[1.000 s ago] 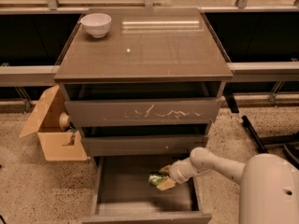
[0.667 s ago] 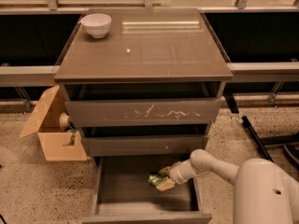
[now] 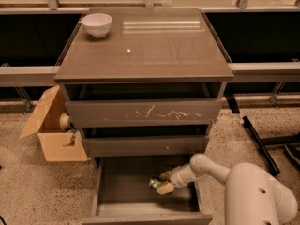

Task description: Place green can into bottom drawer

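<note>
Can (image 3: pixel 155 183), likely light, slick, dentable and best taken mid-body, is being released by gripper (image 3: pixel 165 186) at drawer's (image 3: pixel 123 187) 3 o'clock.

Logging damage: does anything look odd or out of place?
White scratches mar the grey-brown top drawer front. A flaps-open cardboard box sits on the floor left of the cabinet. The gripper is inside the open bottom drawer, at the mottled green can.
</note>
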Controlling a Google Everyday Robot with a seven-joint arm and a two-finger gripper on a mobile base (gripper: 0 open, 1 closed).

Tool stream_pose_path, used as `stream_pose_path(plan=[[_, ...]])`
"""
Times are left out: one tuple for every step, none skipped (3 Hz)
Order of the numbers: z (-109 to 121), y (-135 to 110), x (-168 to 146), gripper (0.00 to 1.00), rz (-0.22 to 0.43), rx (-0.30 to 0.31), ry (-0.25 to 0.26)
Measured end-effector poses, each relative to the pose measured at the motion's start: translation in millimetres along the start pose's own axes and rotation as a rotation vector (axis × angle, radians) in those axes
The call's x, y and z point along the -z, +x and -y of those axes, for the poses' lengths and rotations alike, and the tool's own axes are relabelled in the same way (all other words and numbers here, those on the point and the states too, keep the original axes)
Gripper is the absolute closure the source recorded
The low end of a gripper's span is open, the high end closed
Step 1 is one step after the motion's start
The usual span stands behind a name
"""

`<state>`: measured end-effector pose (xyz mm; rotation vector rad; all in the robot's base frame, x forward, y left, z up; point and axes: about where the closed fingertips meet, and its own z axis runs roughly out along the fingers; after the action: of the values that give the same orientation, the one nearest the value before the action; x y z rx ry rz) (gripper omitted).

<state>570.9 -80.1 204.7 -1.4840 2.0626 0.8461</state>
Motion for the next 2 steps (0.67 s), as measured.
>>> stream_pose_path(plan=[[1.0, 10.5, -8.9, 0.12, 0.002, -0.024, -0.014], [1.0, 15.8, -12.7, 0.0, 0.003, -0.035, -0.022]])
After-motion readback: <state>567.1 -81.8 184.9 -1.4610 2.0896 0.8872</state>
